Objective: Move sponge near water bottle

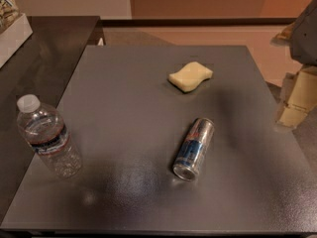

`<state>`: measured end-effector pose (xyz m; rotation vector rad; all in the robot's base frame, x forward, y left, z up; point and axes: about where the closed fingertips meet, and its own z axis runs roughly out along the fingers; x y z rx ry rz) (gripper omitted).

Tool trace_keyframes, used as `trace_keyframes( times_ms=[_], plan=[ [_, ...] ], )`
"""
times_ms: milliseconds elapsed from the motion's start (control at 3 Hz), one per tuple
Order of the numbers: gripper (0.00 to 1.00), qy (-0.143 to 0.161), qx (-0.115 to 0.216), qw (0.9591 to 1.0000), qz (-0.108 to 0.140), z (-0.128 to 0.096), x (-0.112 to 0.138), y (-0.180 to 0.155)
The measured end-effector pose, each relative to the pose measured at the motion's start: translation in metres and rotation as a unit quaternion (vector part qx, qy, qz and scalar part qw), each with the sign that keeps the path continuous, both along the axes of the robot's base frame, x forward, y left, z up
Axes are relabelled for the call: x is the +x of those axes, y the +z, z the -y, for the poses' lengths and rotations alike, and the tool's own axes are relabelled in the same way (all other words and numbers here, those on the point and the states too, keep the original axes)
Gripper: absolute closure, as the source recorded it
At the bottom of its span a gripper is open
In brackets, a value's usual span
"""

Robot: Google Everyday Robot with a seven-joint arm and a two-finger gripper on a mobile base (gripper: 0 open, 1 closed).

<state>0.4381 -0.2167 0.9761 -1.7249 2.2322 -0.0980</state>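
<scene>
**Reach for the sponge not yet made; sponge and bottle lie well apart.**

The small pale yellow foam sponge (190, 76) with wavy sides lies flat and untouched on the far part of the dark grey square table (124, 98), a little right of the middle. The clear ribbed plastic water bottle (48, 137) with a white cap stands near the front left edge. A silver and blue drink can (194, 148) lies on its side in front of the sponge. The cream-coloured gripper (297, 100) hangs beyond the table's right edge; whether it is open or closed I cannot tell. I judge the next move is to go over the sponge, come down and take it, then carry it left, passing clear of the can.
</scene>
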Motion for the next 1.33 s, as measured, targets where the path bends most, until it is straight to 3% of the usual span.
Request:
trace_keyframes(
  times_ms=[667, 1333],
  plan=[
    [0.00, -0.019, 0.019, 0.9996, 0.007, -0.008, 0.014, 0.000],
    [0.00, -0.076, 0.073, 0.9943, 0.020, -0.028, 0.071, -0.012]
  ],
)
